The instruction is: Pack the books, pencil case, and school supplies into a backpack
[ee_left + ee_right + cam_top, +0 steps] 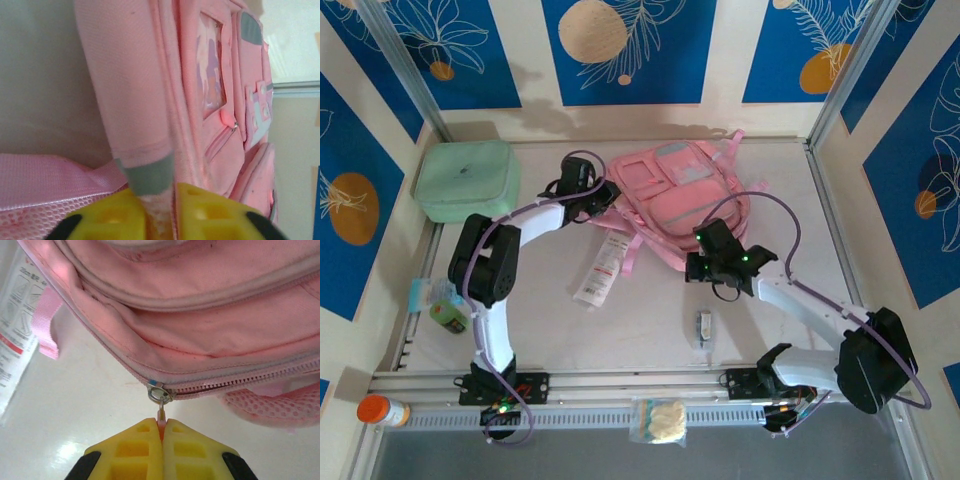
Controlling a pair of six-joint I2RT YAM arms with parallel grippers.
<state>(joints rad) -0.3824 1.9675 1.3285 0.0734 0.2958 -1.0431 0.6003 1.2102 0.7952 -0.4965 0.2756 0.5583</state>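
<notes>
**Fig. Both arms at the backpack, seen from overhead and from the two wrists.** The backpack point(685, 195) lies flat at the far middle of the table point(620, 335), its pockets facing up.

(a) The left gripper point(603, 200) is at the bag's left edge. Seen from its wrist, the left gripper point(161, 210) has its yellow fingers point(210, 210) only slightly apart. A fold of the backpack point(135, 85) ending in a grey tab point(150, 175) lies in the narrow gap. Whether the pads press on that fold cannot be told.

(b) The right gripper point(694, 263) is at the bag's near edge. Seen from its wrist, the right gripper point(161, 432) has its fingers pressed together on the thin pink zip pull point(161, 416). The pull hangs from a metal ring at the end of the zip. The backpack point(200, 330) lies just beyond the fingertips, its zip running off to the right.

(c) The pencil case point(603, 265) lies on the table between the two arms, and its far end touches a pink strap point(632, 250). It also appears at the left edge of the right wrist view point(15, 315). The school supplies point(703, 328) item lies alone, nearer the bases and well apart from both grippers.
</notes>
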